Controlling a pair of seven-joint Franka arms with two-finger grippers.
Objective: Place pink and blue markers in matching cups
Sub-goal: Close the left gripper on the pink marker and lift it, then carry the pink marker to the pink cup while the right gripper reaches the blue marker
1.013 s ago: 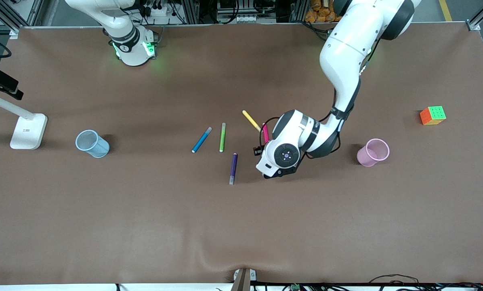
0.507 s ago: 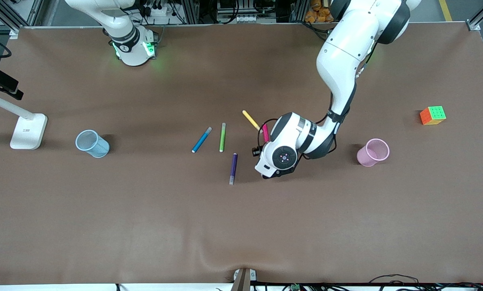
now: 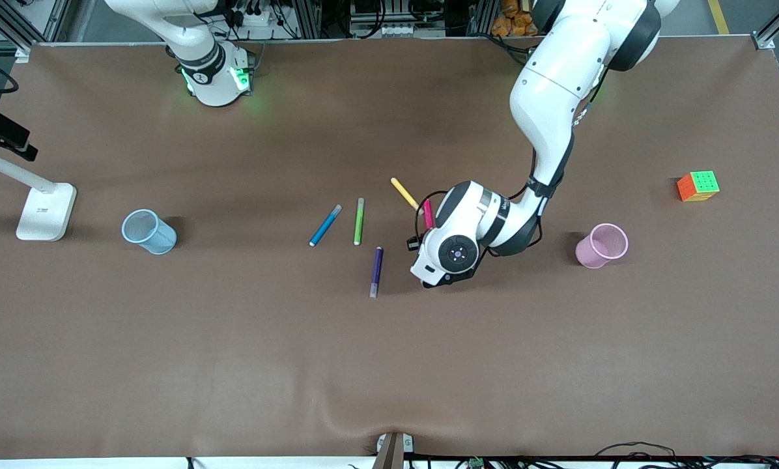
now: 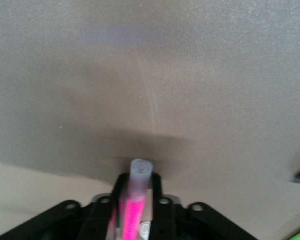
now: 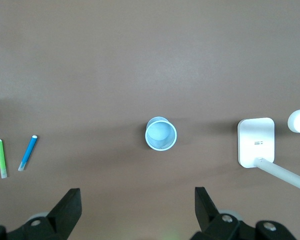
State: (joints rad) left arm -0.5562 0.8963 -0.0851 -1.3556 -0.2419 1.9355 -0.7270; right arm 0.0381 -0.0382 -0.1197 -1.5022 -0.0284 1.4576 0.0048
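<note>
The pink marker (image 3: 428,213) lies mid-table, its end close to a yellow pen. My left gripper (image 4: 140,186) is down at the table and shut on this marker (image 4: 132,216), whose pale grey end (image 4: 140,172) sticks out past the fingertips. In the front view the left wrist (image 3: 455,251) hides the fingers. The blue marker (image 3: 325,225) lies loose, toward the right arm's end. The blue cup (image 3: 148,231) stands farther toward that end, and the pink cup (image 3: 601,245) stands toward the left arm's end. My right gripper (image 5: 137,200) hangs open and empty high over the blue cup (image 5: 161,133), and this arm waits.
A green pen (image 3: 359,221) lies beside the blue marker. A purple pen (image 3: 376,271) lies nearer the front camera, close to the left wrist. The yellow pen (image 3: 405,193) lies farther back. A colour cube (image 3: 697,186) and a white lamp base (image 3: 45,212) sit near opposite ends.
My left gripper's fingers have shut on the pink marker, and its wrist has shifted slightly. The right arm and the other pens have not moved.
</note>
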